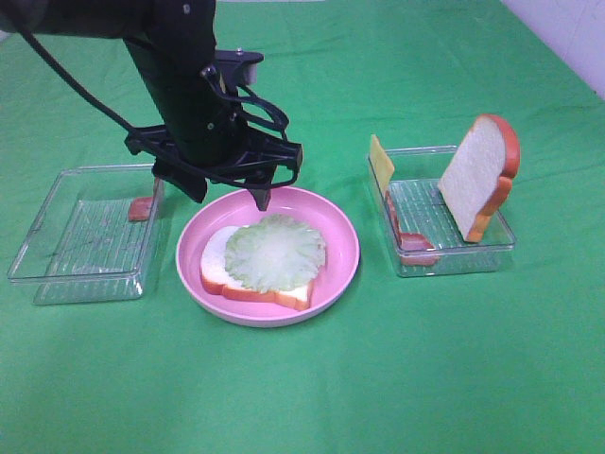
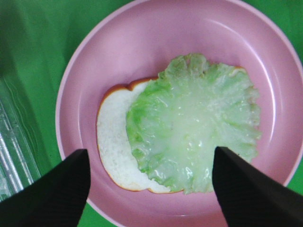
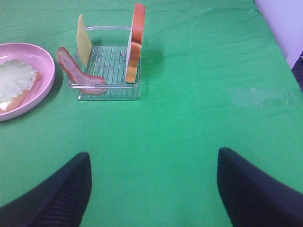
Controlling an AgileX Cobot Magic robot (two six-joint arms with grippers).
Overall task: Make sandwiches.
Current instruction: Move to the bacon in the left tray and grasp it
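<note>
Left claw (image 2: 150,150) parted over lettuce (image 2: 194,123), high view adds upright bread slice (image 1: 477,175)

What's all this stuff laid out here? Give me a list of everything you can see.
plate: 1, pink, middle of the cloth
flat bread slice: 1, white with orange-brown crust, on the plate
lettuce leaf: 1, pale green, on the flat bread slice
left tray: 1, clear, left of the plate
small reddish piece: 1, at the left tray's right edge
right tray: 1, clear, right of the plate
cheese slice: 1, yellow, leaning at the right tray's left wall
bacon strip: 1, reddish, right tray
standing bread slice: 1, white, on edge in the right tray
cloth: 1, green, under everything
left gripper: 1, black, open above the plate
right gripper: 1, black, open over bare cloth
</note>
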